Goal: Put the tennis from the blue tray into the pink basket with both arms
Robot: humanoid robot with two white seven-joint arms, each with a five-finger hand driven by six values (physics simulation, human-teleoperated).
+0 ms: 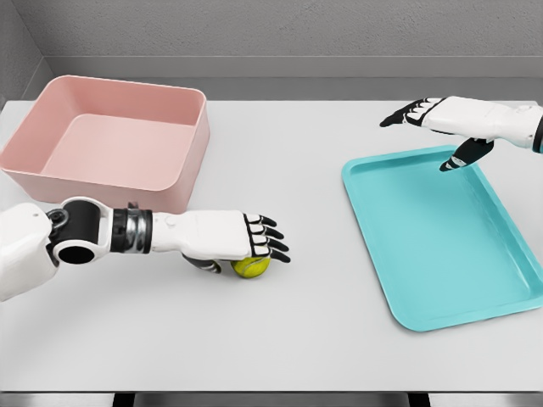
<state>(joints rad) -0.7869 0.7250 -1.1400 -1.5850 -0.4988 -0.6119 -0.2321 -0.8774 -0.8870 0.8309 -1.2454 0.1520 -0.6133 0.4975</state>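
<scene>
Left hand [242, 240] grasping tennis ball [251, 267] on table [297, 339], near pink basket [182, 182]. Right hand [437, 119] released, above blue tray's [416, 318] far edge.

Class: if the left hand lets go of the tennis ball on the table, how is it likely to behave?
The tennis ball is round and lies on flat table, so it would probably roll. The left hand covers it from above; its felt probably grips well.

Yellow-green tennis ball [250, 267] on table, outside both containers
</scene>
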